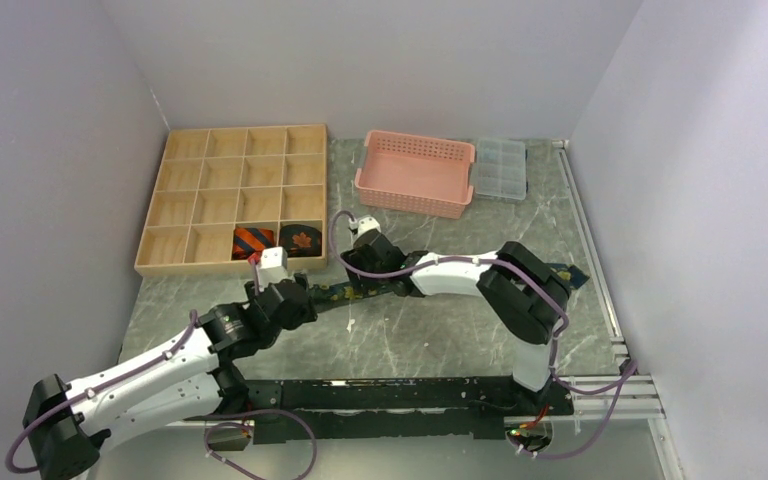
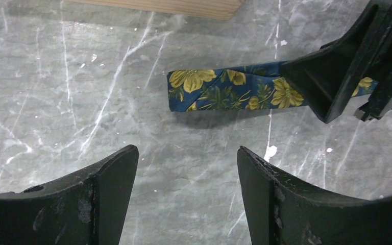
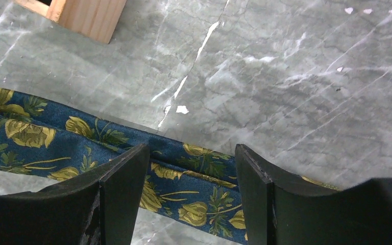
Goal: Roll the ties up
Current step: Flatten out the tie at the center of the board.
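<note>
1. The left hand (image 2: 186,149) is released, its two fingers spread wide over bare marble desk (image 2: 56,102) with nothing between them.
2. The floral tie (image 2: 229,89), dark blue with yellow flowers, lies flat on the desk just ahead of the left hand's fingertips. Its folded end points to that hand's left, clear of both fingers.
3. The right hand (image 3: 191,146) is also released, with its jaws apart. The floral tie runs crosswise under them, passing beneath both fingers and across the gap.
4. I cannot tell whether the right hand's fingertips press on the fabric or hang just above it.
5. In the left wrist view, the right hand sits ahead and to the right of the left hand, covering the tie a short way along from its folded end.
6. Beyond the right hand, the tie goes on under the right arm, and its far end shows on the desk on the other side.
7. A wooden compartment tray (image 1: 245,129) stands beyond the left hand, with its near corner close to both hands.
8. The striped tie (image 1: 253,240) and the leaf-motif tie (image 1: 301,240) sit rolled in adjacent compartments of the tray's nearest row.
9. A pink basket (image 1: 410,202) and a clear plastic organiser box (image 1: 501,168) stand well beyond the right hand.
</note>
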Robot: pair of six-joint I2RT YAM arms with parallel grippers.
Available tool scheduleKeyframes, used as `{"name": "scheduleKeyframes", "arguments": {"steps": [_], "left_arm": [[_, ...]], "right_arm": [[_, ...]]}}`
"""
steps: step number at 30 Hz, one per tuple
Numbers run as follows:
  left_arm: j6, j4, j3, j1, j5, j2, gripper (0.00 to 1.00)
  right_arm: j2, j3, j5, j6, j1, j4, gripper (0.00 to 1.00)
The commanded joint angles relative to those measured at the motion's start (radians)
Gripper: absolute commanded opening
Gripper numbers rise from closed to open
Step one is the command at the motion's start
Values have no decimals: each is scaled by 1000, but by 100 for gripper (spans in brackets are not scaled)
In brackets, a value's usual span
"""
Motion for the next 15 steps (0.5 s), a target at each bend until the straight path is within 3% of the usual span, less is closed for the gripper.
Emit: {"name": "scheduleKeyframes", "arguments": {"steps": [1, 7, 15], "left_arm": [[37, 85, -13, 2, 32, -33, 77], [130, 221, -6, 5, 81, 4, 76], [197, 458, 5, 97, 302, 207, 70]], "right_arm": [[-47, 54, 25, 95, -25, -80, 68], [-205, 65, 21, 98, -63, -71, 68], [-376, -231, -73, 181, -66, 37, 60]]}}
